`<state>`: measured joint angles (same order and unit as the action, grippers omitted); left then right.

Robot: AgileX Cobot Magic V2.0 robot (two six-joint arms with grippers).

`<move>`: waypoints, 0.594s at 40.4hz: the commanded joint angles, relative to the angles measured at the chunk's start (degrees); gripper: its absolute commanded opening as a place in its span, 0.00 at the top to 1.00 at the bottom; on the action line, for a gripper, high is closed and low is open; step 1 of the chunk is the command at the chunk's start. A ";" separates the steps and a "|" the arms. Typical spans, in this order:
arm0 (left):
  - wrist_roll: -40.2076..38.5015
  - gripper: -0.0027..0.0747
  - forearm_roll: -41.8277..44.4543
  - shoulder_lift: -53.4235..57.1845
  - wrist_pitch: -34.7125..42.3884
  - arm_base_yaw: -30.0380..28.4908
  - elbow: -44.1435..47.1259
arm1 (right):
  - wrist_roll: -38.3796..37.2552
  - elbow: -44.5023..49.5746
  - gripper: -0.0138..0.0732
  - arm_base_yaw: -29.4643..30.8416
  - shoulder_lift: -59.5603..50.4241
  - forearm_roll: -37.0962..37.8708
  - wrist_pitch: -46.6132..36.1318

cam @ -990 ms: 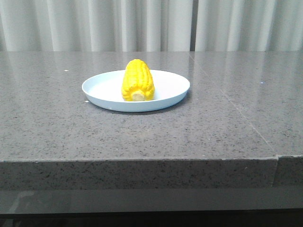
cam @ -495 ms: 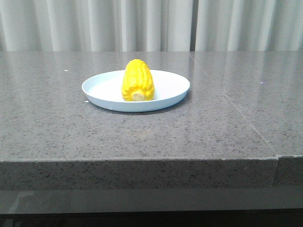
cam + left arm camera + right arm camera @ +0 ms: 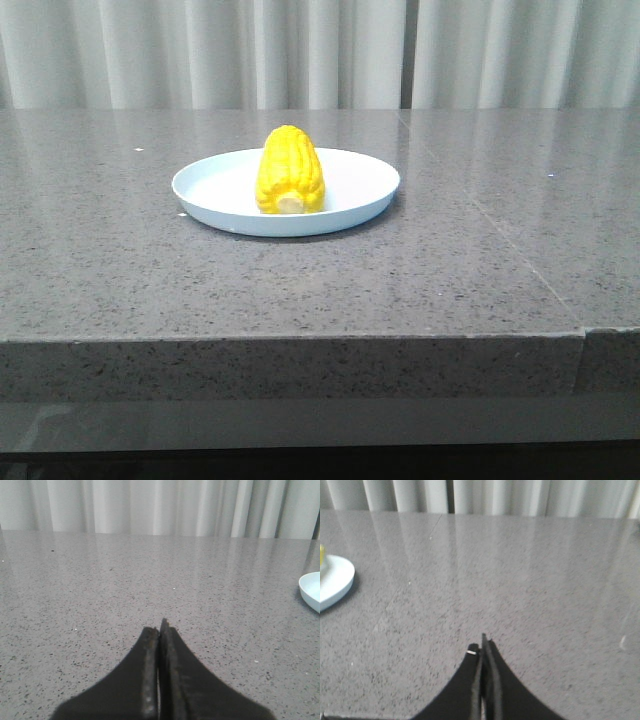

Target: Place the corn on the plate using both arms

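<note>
The yellow corn (image 3: pixel 290 170) lies on the pale blue-white plate (image 3: pixel 350 190) in the middle of the grey stone table, its pale stub end toward me. No arm shows in the front view. My left gripper (image 3: pixel 159 629) is shut and empty above bare table, with the plate's edge (image 3: pixel 311 590) far off to one side. My right gripper (image 3: pixel 482 647) is shut and empty above bare table; the plate's edge (image 3: pixel 337 580) and a sliver of corn (image 3: pixel 321 554) show at the side of its view.
The grey speckled table (image 3: pixel 450 270) has a seam running down its right part and a front edge near me. White curtains (image 3: pixel 320 50) hang behind the table.
The plate with the corn appears shifted very slightly to the left; otherwise nothing has moved.
</note>
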<state>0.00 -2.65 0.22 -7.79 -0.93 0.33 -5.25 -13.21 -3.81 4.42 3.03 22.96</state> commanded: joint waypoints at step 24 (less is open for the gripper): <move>-0.38 0.99 -0.66 1.08 4.99 0.00 0.15 | 2.92 13.83 0.98 0.38 -5.73 -4.76 -13.05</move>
<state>0.00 -2.65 0.22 -7.79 -0.93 0.33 -3.04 1.57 -3.81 -0.57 -1.38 13.59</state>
